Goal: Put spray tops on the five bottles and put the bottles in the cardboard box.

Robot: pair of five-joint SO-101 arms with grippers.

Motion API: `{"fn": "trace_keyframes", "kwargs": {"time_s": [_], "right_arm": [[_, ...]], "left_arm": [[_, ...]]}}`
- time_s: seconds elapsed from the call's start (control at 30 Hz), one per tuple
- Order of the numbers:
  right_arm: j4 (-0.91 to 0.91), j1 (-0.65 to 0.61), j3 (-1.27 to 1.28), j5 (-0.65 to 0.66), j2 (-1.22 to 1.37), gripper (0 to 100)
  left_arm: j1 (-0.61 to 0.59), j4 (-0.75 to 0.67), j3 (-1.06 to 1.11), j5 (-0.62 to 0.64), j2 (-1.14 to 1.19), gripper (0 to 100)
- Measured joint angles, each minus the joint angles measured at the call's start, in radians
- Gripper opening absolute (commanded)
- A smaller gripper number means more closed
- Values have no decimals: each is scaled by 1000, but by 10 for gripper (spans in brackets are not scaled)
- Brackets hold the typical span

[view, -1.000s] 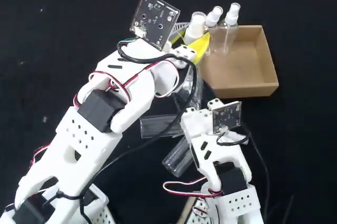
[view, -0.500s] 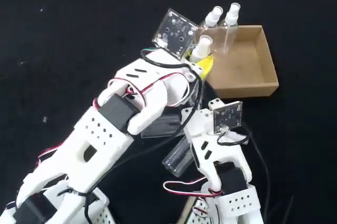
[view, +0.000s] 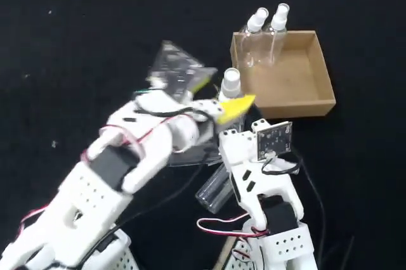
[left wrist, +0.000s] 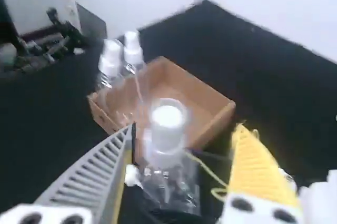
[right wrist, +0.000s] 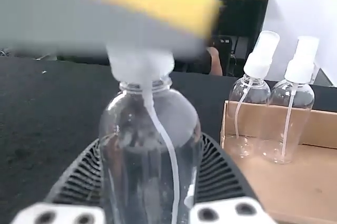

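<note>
On the worktop [view: 76,42], just left of the cardboard box [view: 295,108], your left end effector [left wrist: 181,134] hangs released, jaws spread. Your right end effector [right wrist: 152,187] clamps the bottle [right wrist: 150,134] beneath it. Hold that clamp firm and, likely best, press straight down on the spray top [left wrist: 167,121]. The bottle stands upright, long axis vertical, top skyward.
</note>
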Motion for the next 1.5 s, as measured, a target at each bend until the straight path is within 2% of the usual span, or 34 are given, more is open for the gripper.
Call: {"fn": "trace_keyframes", "kwargs": {"time_s": [0.27, 0.4, 0.57, 0.67, 0.8, 0.97, 1.07, 1.5], "right_arm": [[0, 0, 0, 0, 0, 11], [0, 0, 0, 0, 0, 11], [0, 0, 0, 0, 0, 11], [0, 0, 0, 0, 0, 11], [9, 0, 0, 0, 0, 11], [35, 66, 0, 2, 0, 11], [35, 120, 0, 2, 0, 11], [35, 273, 0, 0, 0, 11]], "left_arm": [[-204, 0, 8, 0, -245, 287], [-367, 0, 31, 0, -404, 287], [-592, 0, 245, 0, -535, 287], [-680, 0, 422, 0, -572, 287], [-692, -86, 637, 0, -588, 256], [-694, -351, 916, 5, -589, 166], [-694, -491, 1025, 66, -585, 141], [-706, -430, 1036, 114, -597, 137]]}}
